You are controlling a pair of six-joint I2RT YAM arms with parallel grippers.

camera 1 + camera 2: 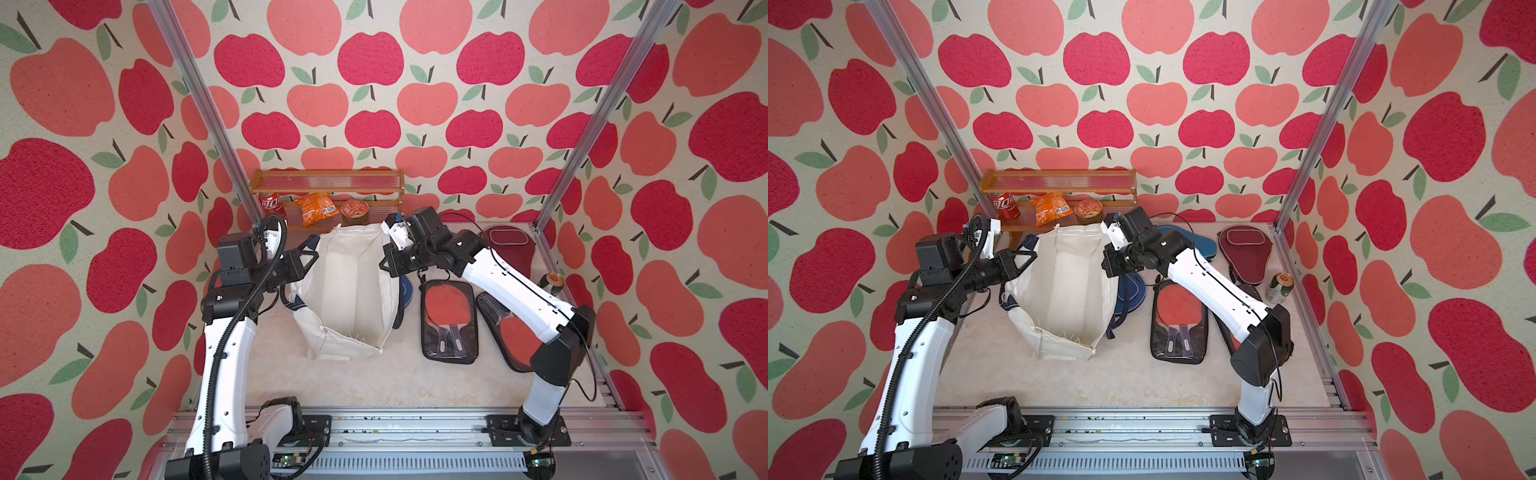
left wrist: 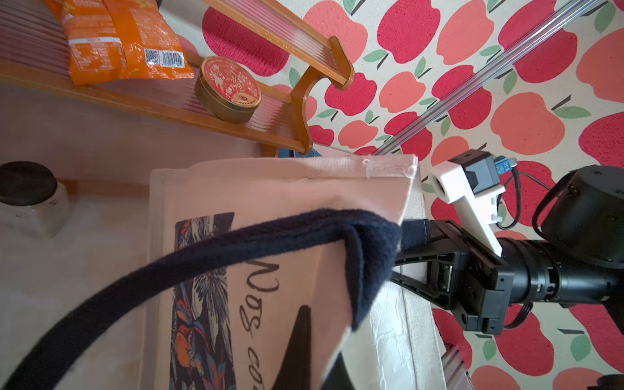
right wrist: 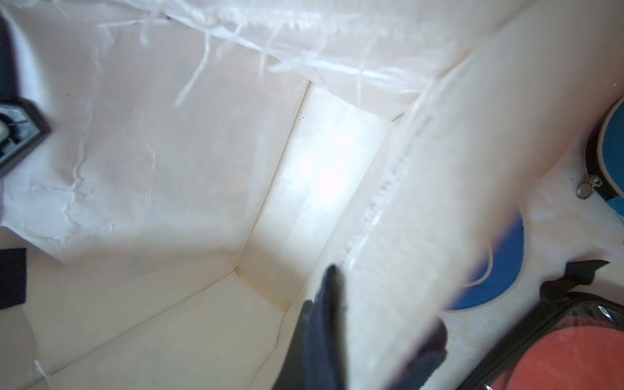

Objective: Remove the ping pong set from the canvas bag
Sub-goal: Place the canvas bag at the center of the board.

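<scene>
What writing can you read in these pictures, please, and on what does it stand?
"Wos co", script, uncertain and cut off: canvas bag.
"可口": red can, in a top view.
Too small to read: print on the orange snack bag, round tin and green can.

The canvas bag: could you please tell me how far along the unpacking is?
Done: the canvas bag looks empty inside, and a clear paddle case lies beside it. In hand: left claw and right claw each pinch its rim. Left: still shut.
</scene>
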